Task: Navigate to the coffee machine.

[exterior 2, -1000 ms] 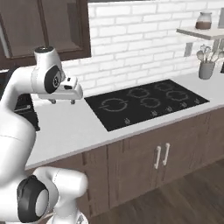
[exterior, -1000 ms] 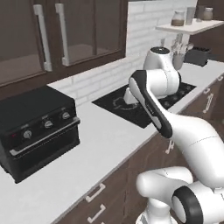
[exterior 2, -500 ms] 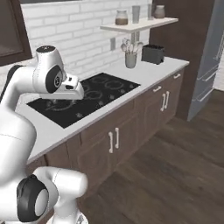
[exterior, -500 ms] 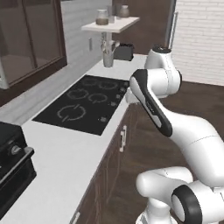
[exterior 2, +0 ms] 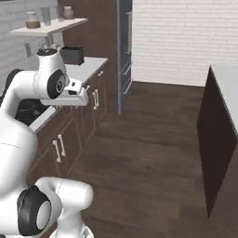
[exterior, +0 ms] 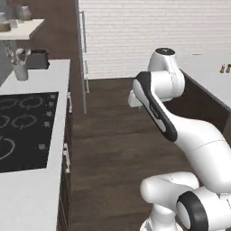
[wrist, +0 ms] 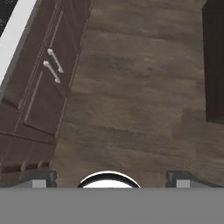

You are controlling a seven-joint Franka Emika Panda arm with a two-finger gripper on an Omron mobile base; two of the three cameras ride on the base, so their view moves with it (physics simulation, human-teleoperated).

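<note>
Only the tips of the fingers point(wrist: 43, 178) show, low in the hand view. They stand wide apart, open, with nothing between them. Beyond them lies the dark wood floor point(wrist: 131, 100), and up to their left a row of cabinet doors with pale handles point(wrist: 54, 66).

In the right base view the hand is a white block and its fingers are too small to make out.

Where the coffee machine stands relative to the fingers I cannot tell. The nearest boxy thing is a small dark box point(exterior 2: 72, 55) at the far end of the bench point(exterior: 31, 189), under a shelf point(exterior 2: 51, 25) of jars.

The left base view adds the black cooktop point(exterior: 25, 131), cut off at the edge, and tiny bottles point(exterior: 224, 68) on the island — too small to name.
</note>
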